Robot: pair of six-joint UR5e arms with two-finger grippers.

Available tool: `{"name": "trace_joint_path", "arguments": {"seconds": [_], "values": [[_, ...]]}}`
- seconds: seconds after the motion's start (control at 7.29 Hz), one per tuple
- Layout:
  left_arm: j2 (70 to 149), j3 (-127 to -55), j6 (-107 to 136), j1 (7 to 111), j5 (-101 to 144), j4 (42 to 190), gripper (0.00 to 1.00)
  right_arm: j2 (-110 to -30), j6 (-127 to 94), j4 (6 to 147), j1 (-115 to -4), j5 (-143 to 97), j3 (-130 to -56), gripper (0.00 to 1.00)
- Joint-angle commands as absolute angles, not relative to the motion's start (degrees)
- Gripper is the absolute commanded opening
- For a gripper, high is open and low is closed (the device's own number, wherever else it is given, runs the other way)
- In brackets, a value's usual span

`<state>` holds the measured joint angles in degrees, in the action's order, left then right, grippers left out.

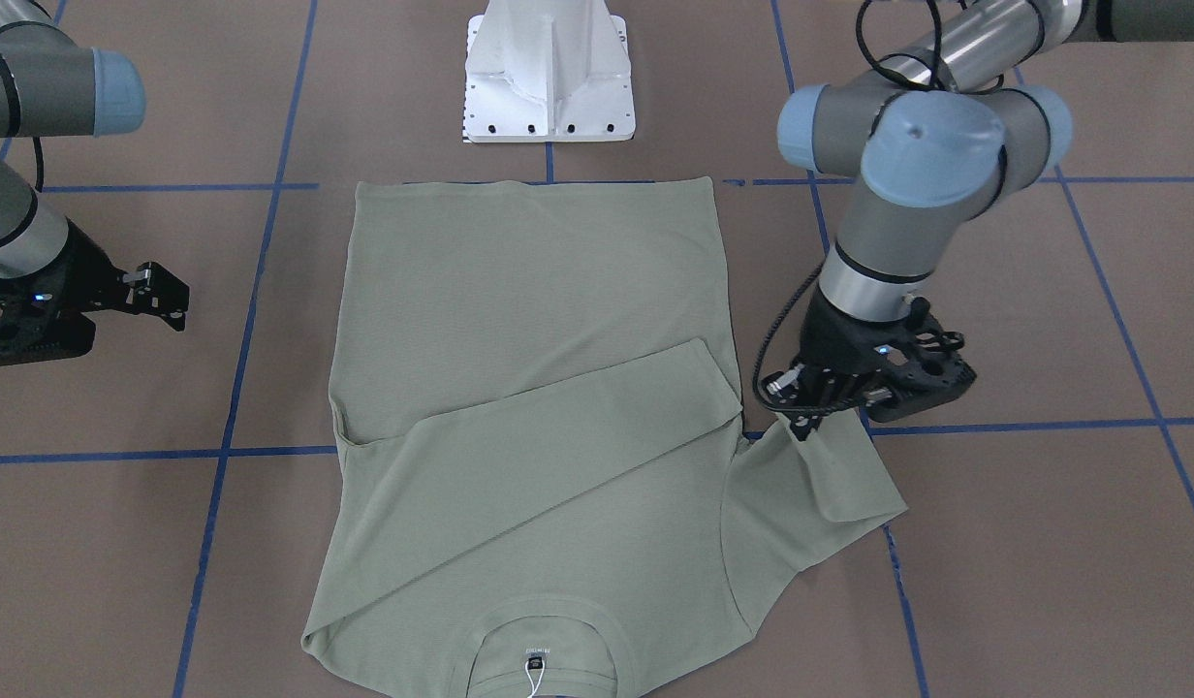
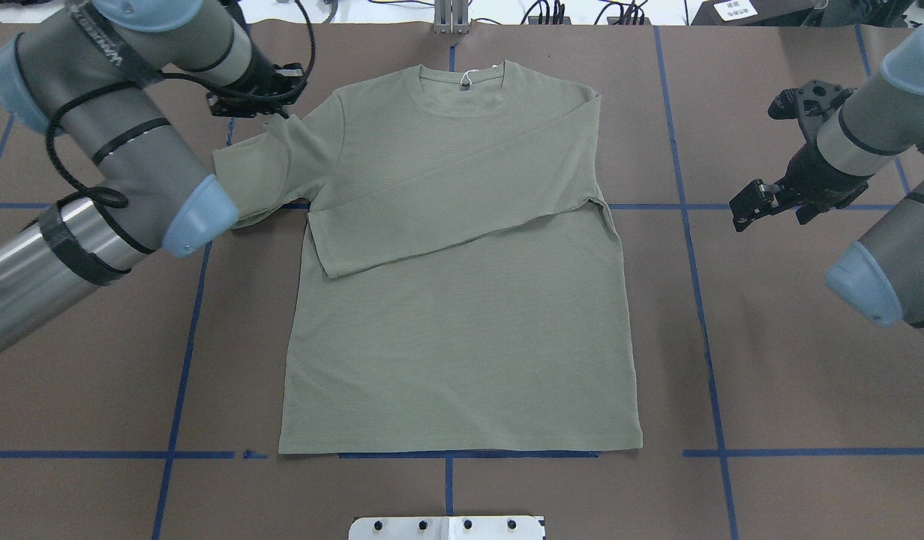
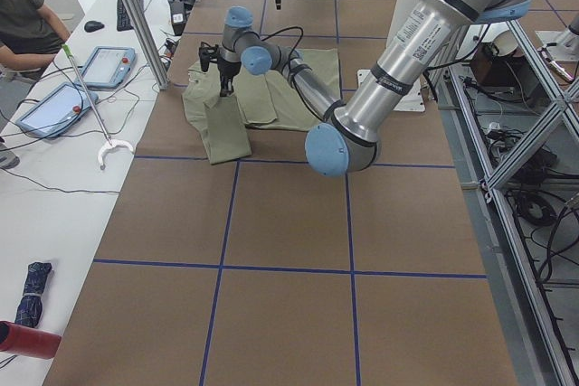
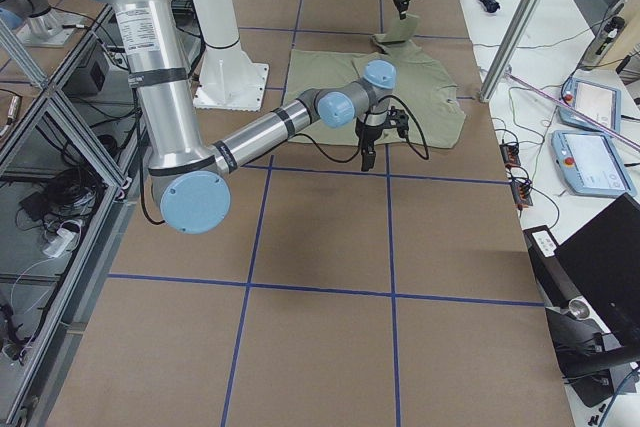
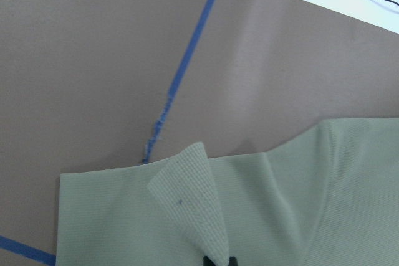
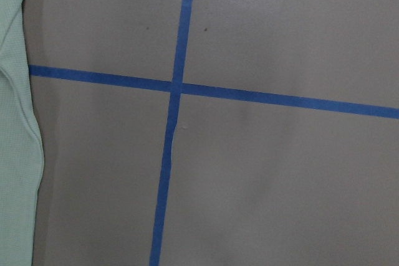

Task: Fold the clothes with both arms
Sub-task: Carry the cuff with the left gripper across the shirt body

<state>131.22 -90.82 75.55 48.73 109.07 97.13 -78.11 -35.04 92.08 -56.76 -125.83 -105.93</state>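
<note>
Care is needed: the left end effector [image 1: 801, 425] pinches the sleeve [image 1: 822, 477], and the shirt [image 1: 529, 320] lies flat just beside it. Best to carry the sleeve low across the chest. The right end effector [image 1: 161, 296] hovers spread, well apart.

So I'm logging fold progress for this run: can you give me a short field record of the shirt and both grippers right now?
shirt: lies flat on the table, neck on the far side from the robot
folded sleeve: laid diagonally across the chest
spread sleeve: out to the robot's left, its edge pulled up
left gripper: shut on the spread sleeve's edge
right gripper: open, over bare table, apart from the shirt
hang tag: at the neck opening
fold stage: one sleeve in, one to go
</note>
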Motion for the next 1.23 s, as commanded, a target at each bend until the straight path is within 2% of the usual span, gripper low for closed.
{"name": "trace_joint_path", "arguments": {"seconds": [0.0,0.27,0.55,0.96,1.1], "values": [[143.7,-86.1,85.3,41.8,109.1,96.1,0.0,-78.4,-34.6,92.1,-57.1,-125.9,-106.0,1.0],[151.7,-79.3,91.7,35.7,108.6,98.2,0.0,-78.6,-34.6,92.1,-57.3,-125.9,-106.0,1.0],[154.8,-67.8,96.8,32.4,103.7,108.7,0.0,-78.5,-34.7,92.1,-57.2,-125.9,-106.0,1.0],[156.3,-65.0,100.3,29.7,103.2,110.3,0.0,-78.5,-34.7,92.1,-57.2,-125.9,-105.8,1.0],[161.3,-59.4,104.9,26.5,100.9,110.9,0.0,-78.4,-34.7,92.2,-57.2,-125.9,-105.9,1.0]]}}
